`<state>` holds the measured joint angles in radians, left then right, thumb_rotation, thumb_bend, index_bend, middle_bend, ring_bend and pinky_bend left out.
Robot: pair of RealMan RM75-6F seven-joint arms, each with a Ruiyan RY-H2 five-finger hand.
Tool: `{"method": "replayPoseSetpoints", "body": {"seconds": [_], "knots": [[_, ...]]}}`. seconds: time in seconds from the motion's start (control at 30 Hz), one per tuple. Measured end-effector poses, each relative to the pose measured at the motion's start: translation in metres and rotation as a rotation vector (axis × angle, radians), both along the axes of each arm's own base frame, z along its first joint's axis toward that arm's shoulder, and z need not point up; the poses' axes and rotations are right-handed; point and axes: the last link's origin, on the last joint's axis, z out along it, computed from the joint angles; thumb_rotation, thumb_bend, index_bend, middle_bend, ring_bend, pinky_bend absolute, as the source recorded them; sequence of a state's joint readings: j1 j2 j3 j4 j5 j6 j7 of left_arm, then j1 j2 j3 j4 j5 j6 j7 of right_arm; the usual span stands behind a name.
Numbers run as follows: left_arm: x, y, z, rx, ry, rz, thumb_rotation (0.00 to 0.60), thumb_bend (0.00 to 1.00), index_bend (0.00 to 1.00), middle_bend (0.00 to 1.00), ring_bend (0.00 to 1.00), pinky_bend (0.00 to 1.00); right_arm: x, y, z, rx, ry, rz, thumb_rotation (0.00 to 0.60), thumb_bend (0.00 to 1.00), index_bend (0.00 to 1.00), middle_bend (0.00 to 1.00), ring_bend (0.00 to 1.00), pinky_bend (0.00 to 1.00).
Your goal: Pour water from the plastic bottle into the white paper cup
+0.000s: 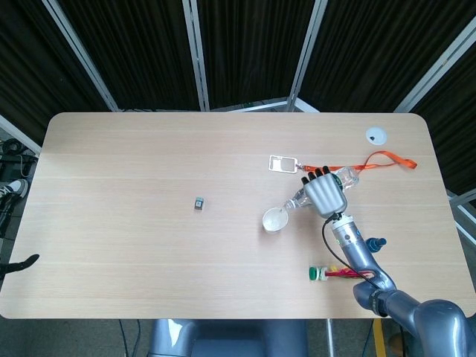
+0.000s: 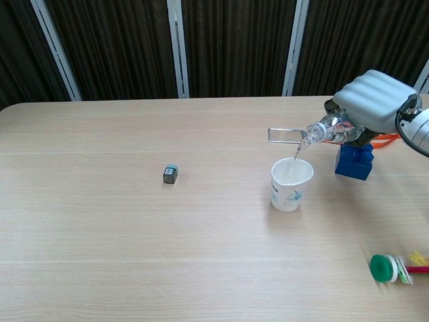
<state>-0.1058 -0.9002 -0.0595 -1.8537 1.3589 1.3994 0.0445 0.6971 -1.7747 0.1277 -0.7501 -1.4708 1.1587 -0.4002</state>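
Right of the desk (image 1: 149, 245) centre, the right robot hand (image 1: 325, 195) grips the bottle (image 2: 330, 129), fingers wrapped over its body, and holds it tilted with the mouth lowered toward the cup (image 2: 291, 184). The cup stands upright on the desk, just below and to the left of the bottle mouth. In the chest view a thin stream of water (image 2: 299, 149) runs from the mouth into the cup, so the pouring step is judged to be in hand. How full the cup is cannot be told from either view. The left robot hand appears at the left edge of the head view. A blue block (image 2: 353, 162) stands behind the bottle, a badge holder (image 1: 282, 163) with an orange lanyard (image 1: 383, 158) lies beyond it, and a small dark cube (image 2: 170, 174) sits well apart to the left. The next move calls for keeping the mouth over the rim, then righting the bottle before the cup overfills; a drift sideways would likely spill onto the desk.
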Motion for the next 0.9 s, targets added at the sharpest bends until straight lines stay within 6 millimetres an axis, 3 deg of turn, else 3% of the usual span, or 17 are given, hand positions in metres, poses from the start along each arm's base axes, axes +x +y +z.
{"method": "replayPoseSetpoints", "body": {"seconds": [0.63, 0.9], "knots": [[0.0, 0.0003, -0.0004, 0.0, 0.003, 0.002, 0.6, 0.02, 0.0, 0.0, 0.0, 0.0, -0.0036, 0.0006, -0.001, 0.002, -0.003, 0.0, 0.6, 0.46, 0.55, 0.62, 0.53, 0.5], [0.0001, 0.0002, -0.0003, -0.002, 0.002, 0.003, 0.6, 0.02, 0.0, 0.0, 0.0, 0.0, -0.0022, 0.0022, 0.0001, 0.019, -0.11, -0.032, 0.6, 0.46, 0.55, 0.62, 0.53, 0.5]]}}
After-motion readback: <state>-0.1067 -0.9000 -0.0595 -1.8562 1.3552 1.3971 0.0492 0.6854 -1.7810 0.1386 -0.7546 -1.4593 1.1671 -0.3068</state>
